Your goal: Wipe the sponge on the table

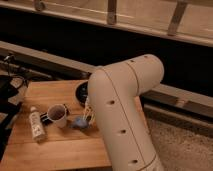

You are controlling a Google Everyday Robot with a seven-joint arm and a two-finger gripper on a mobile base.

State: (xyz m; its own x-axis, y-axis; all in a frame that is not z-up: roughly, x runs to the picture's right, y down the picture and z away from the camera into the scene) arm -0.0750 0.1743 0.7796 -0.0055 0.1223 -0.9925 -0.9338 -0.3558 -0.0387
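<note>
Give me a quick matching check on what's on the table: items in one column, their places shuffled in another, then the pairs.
Things:
1. sponge
2. cup
3. black bowl
4. white tube

Places:
a. lying nearest the left edge of the table in the camera view
b. far side, partly hidden behind the arm
c. at the gripper, close beside the arm
d. standing between the white tube and the sponge

Pairs: 1-c, 2-d, 3-b, 4-a
</note>
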